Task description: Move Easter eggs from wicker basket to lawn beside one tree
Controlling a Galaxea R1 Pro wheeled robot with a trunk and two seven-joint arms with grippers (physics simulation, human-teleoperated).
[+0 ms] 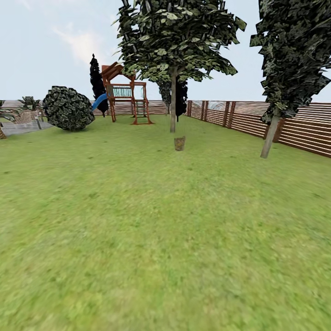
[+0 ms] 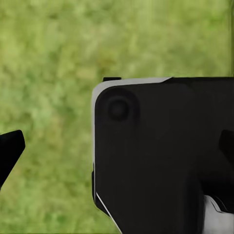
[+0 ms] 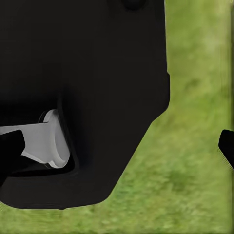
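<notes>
Head view is looking across a wide, mottled green lawn (image 1: 151,230). A small brown woven wicker basket (image 1: 179,143) is sitting on the grass far ahead, just in front of a slim tree with a pale grey-brown trunk and speckled dark green-and-cream foliage (image 1: 173,99). Basket is too small here to see any eggs in it. A second similar tree (image 1: 271,133) is standing to the right, beside a brown horizontal-slat wooden fence (image 1: 257,122). A round dark bush (image 1: 68,108) and a red-brown wooden play set with a blue slide (image 1: 124,96) are sitting further back on the left, with an all-black narrow tree (image 1: 96,82) behind them.

Both wrist views are showing black robot body panels over blurred grass. Dark tips, probably fingers (image 2: 9,151), are poking in at the frame edges of the left wrist view, likewise in the right wrist view (image 3: 226,146). Can't tell the state of either set of jaws; nothing visible in them.
</notes>
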